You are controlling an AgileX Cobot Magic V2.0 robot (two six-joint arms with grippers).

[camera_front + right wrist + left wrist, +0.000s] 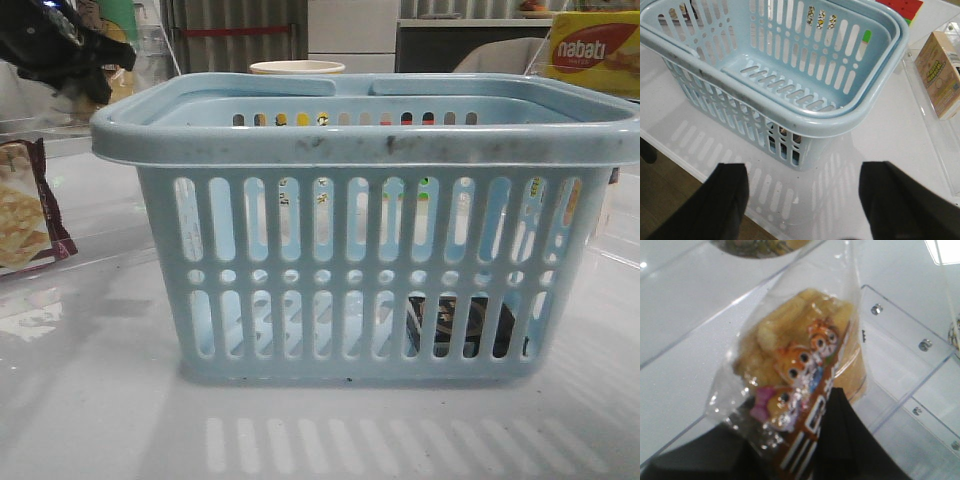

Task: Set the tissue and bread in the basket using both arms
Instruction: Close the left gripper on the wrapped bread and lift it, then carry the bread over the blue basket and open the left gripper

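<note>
The left tool grips the bread by its wrapper, lifted for the basket, where the tissue lies; the right tool hangs released

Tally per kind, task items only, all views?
Light-blue slotted plastic basket: 1
Golden bread in clear plastic wrapper: 1
Small blackish tissue pack: 1
Total: 3
</note>
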